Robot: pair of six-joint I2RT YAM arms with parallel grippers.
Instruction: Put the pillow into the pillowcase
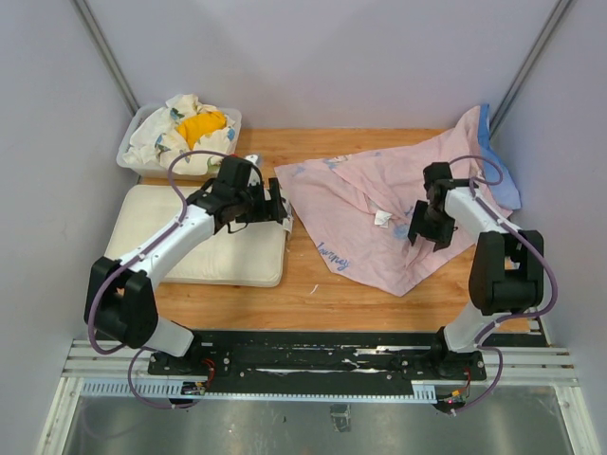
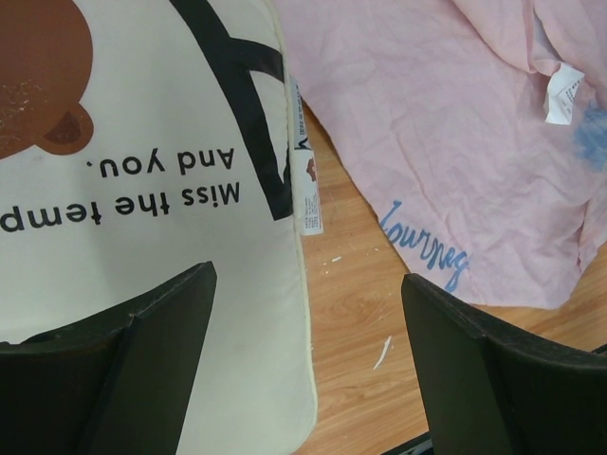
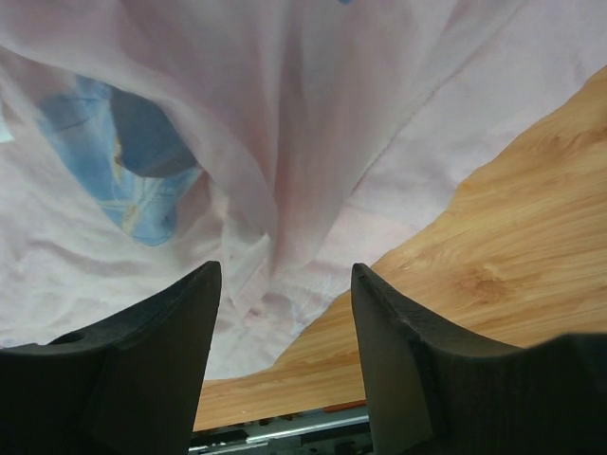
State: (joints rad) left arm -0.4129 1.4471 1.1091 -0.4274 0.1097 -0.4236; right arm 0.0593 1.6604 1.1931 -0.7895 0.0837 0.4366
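The cream-white pillow [image 1: 204, 237] lies flat at the table's left. In the left wrist view its bear face and black lettering show [image 2: 152, 190]. My left gripper [image 1: 281, 210] is open and empty over the pillow's right edge, its jaws straddling that edge [image 2: 308, 284]. The pillowcase [image 1: 379, 204] lies crumpled, pink side up, at the centre right, with a blue edge at the far right. It also shows in the left wrist view [image 2: 455, 142]. My right gripper [image 1: 424, 230] is open and empty just above the pillowcase's near-right edge [image 3: 285, 171].
A white bin [image 1: 180, 137] with a white-and-yellow cloth bundle stands at the back left. Bare wood [image 1: 313, 284] lies between pillow and pillowcase and along the front. White walls and slanted metal posts close in both sides.
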